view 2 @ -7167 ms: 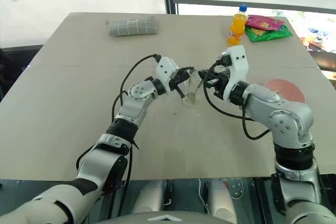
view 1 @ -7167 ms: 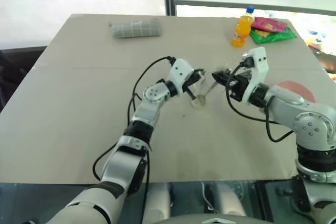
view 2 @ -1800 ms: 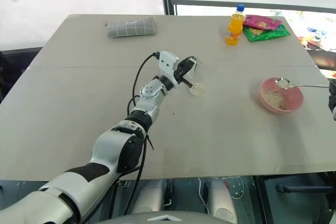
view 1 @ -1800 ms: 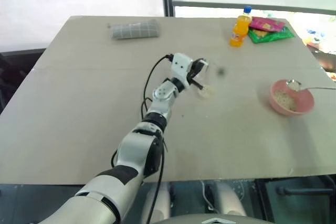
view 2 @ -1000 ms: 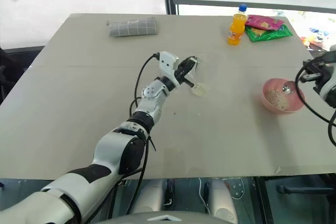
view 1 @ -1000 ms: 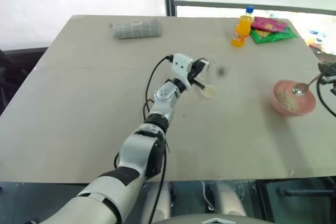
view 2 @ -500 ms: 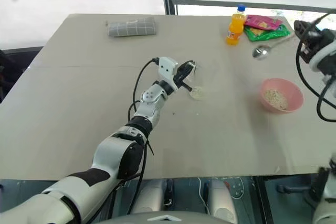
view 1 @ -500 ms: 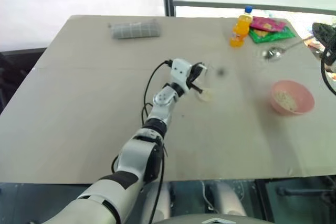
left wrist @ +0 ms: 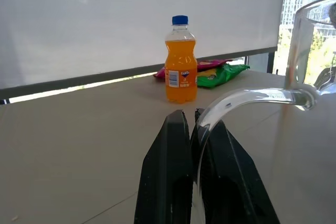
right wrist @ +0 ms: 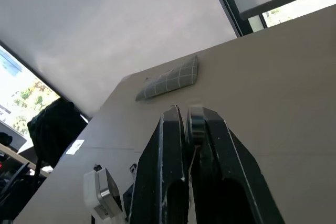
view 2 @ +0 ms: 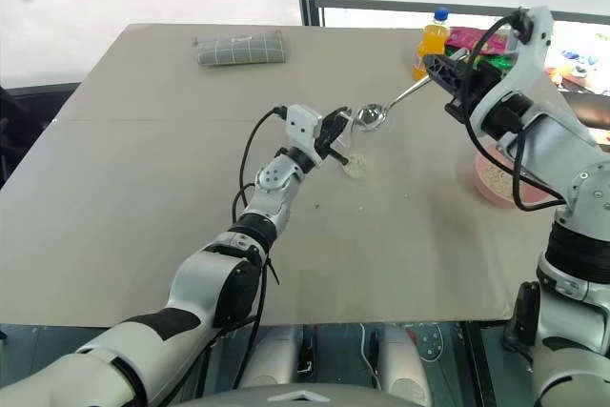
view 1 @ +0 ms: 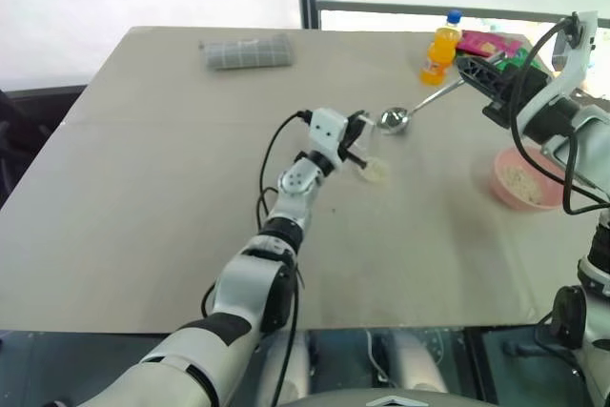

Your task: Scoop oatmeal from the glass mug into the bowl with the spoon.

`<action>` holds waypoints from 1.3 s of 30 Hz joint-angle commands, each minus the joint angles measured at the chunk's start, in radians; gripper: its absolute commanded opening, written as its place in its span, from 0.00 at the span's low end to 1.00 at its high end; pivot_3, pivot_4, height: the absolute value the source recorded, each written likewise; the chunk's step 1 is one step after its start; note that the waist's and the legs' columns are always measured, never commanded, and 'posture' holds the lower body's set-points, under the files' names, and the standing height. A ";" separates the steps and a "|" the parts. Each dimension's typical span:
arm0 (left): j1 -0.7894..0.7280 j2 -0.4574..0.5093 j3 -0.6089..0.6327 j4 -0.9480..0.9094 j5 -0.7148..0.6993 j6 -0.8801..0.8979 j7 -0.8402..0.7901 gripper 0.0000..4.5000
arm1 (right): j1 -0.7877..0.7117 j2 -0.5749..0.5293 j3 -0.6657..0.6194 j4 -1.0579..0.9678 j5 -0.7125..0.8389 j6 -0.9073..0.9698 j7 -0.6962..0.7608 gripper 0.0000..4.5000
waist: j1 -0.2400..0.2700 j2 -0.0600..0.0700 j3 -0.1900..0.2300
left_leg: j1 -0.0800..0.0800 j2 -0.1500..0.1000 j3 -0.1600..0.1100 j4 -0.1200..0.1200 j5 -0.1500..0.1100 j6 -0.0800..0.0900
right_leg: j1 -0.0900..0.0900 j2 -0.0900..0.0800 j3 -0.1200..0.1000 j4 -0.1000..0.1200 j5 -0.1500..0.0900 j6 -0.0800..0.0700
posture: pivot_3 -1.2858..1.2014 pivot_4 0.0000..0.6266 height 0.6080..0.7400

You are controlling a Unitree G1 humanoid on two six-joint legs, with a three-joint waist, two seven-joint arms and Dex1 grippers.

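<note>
Since half a second ago the spoon (view 1: 412, 111) has swung from the upper right of the frame toward the centre, and my right arm has come well into view with it. Now its small oval end hangs just beside the rim of the glass mug (view 1: 367, 148), handle slanting up to the right pincer (view 1: 468, 71), whose fingers are clamped together on it; in the right wrist view I see the shiny handle (right wrist: 195, 121) squeezed between the two black fingers. I see the mug tilted near the middle of the tabletop (view 1: 143, 197), with a pale patch of oatmeal (view 1: 377, 170) low inside it. My left pincer (left wrist: 190, 124) is clamped on the mug's clear handle (left wrist: 252, 98), fingers together around it in the left wrist view. At the right edge of the frame sits the bowl (view 1: 524, 178), oatmeal (view 1: 520, 181) in its bottom, partly behind my right arm. Further out, an orange bottle (view 1: 440, 49) stands at the upper right beside pink and green snack packets (view 1: 491, 45), and a grey checked cloth roll (view 1: 247, 51) lies at the upper left.
</note>
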 commanded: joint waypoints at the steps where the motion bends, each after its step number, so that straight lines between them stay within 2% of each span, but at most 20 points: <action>1: -0.006 -0.017 0.001 -0.007 -0.007 -0.037 0.000 0.01 | -0.012 -0.027 0.068 -0.014 -0.108 0.008 0.058 0.00 | -0.001 0.000 0.000 | 0.000 0.000 0.000 0.000 0.000 0.000 | 0.000 0.000 0.000 0.000 0.000 0.000 | 0.52 0.24 1.00; 2: -0.006 -0.019 0.001 -0.002 -0.005 -0.038 0.004 0.01 | -0.013 -0.030 0.085 -0.010 -0.139 0.003 0.079 0.00 | -0.001 0.000 0.000 | 0.000 0.000 0.000 0.000 0.000 0.000 | 0.000 0.000 0.000 0.000 0.000 0.000 | 0.52 0.24 1.00; 5: -0.006 -0.022 0.001 0.010 0.001 -0.044 0.012 0.00 | -0.018 -0.028 0.110 -0.003 -0.200 -0.005 0.128 0.23 | -0.001 0.000 0.000 | 0.000 0.000 0.000 0.000 0.000 0.000 | 0.000 0.000 0.000 0.000 0.000 0.000 | 0.52 0.24 1.00; 9: -0.007 -0.023 -0.003 0.022 0.010 -0.054 0.016 0.00 | -0.031 -0.004 0.116 0.005 -0.288 -0.040 0.152 0.67 | -0.001 0.000 0.000 | 0.000 0.000 0.000 0.000 0.000 0.000 | 0.000 0.000 0.000 0.000 0.000 0.000 | 0.52 0.24 1.00; 17: 0.005 -0.027 -0.001 0.033 0.007 -0.064 -0.006 0.00 | -0.019 0.022 0.071 0.016 -0.378 -0.066 0.172 0.67 | -0.001 0.000 0.000 | 0.000 0.000 0.000 0.000 0.000 0.000 | 0.000 0.000 -0.001 0.000 0.000 0.000 | 0.52 0.24 1.00; 39: 0.038 -0.010 -0.006 0.046 0.037 -0.116 0.009 0.00 | -0.013 0.060 0.035 0.031 -0.444 -0.050 0.204 0.67 | -0.002 0.000 0.000 | 0.000 0.000 0.000 0.000 0.000 0.000 | 0.000 0.000 -0.001 0.000 0.000 0.000 | 0.52 0.24 1.00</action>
